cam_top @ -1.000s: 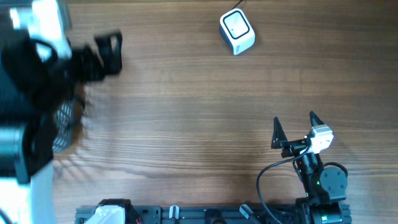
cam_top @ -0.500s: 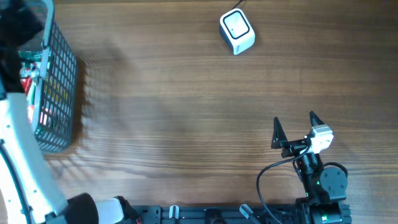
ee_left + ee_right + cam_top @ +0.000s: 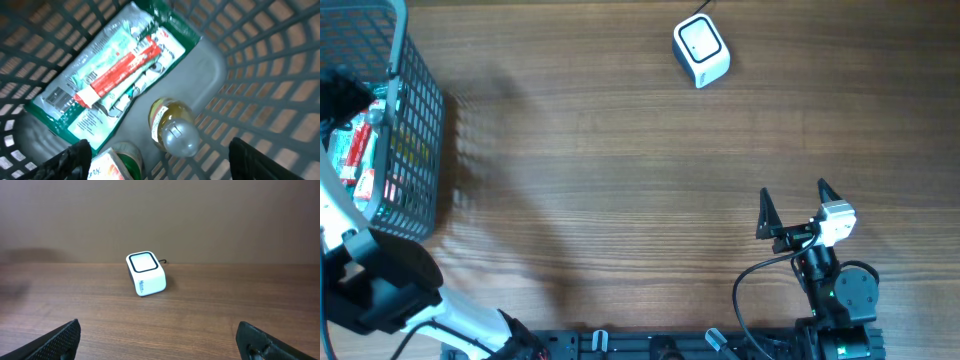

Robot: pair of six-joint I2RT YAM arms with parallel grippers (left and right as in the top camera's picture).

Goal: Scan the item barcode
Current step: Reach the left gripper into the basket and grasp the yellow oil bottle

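Inside the basket (image 3: 415,110), our left gripper (image 3: 160,162) hangs spread wide over the bottle (image 3: 172,131), holding nothing, a packet (image 3: 100,85) beside it. Our right gripper (image 3: 793,192) gapes empty, facing the scanner (image 3: 701,50) across the bench (image 3: 620,180).

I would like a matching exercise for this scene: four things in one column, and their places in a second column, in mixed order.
Things:
1 scanner
2 bottle
3 basket
4 right gripper

Places:
A standing inside the basket
B far side of the table
C left edge of the table
D near side of the table, on the right

Pairs: 1-B, 2-A, 3-C, 4-D
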